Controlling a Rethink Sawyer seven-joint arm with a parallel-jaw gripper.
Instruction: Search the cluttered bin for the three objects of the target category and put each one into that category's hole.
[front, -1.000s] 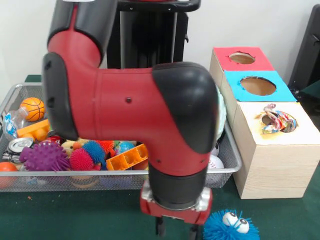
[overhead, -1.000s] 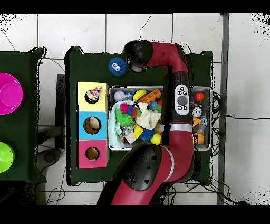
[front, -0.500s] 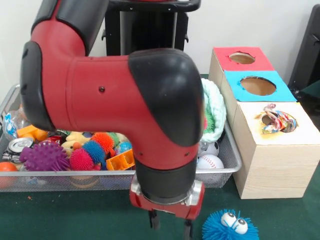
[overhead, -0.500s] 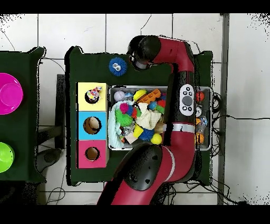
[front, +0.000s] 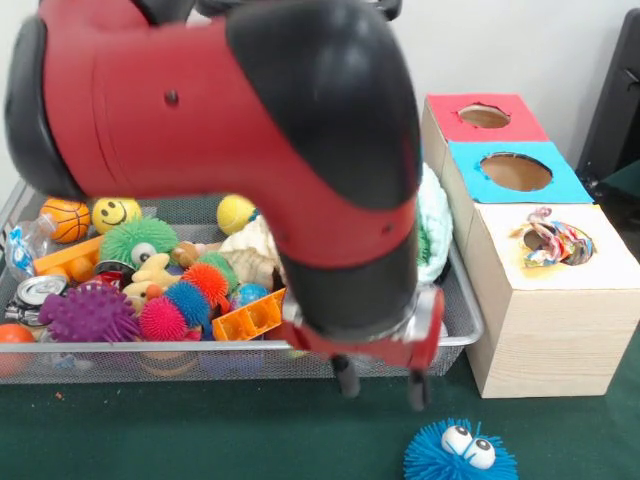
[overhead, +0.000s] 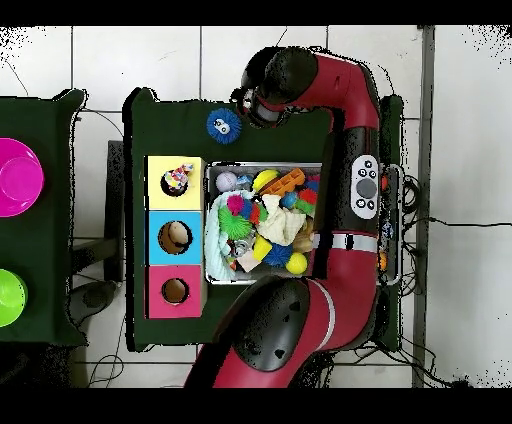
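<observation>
Gripper (front: 378, 385) above green table just beside blue spiky ball (front: 461, 452), fingers apart, holding nothing. Dotted cloth (front: 553, 240) in yellow hole; mint cloth (front: 434, 225) in basket (front: 466, 300).

Thick glossy red arm (front: 200, 110) with rounded black joint caps and a small dark screw hole. White oval control pad (overhead: 366, 187) with dark round buttons. Red wrist collar, 2 short black gripper (front: 381, 383) fingers (front: 346, 378).

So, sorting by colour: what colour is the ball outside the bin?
Blue ball, with googly eyes; front view.
</observation>
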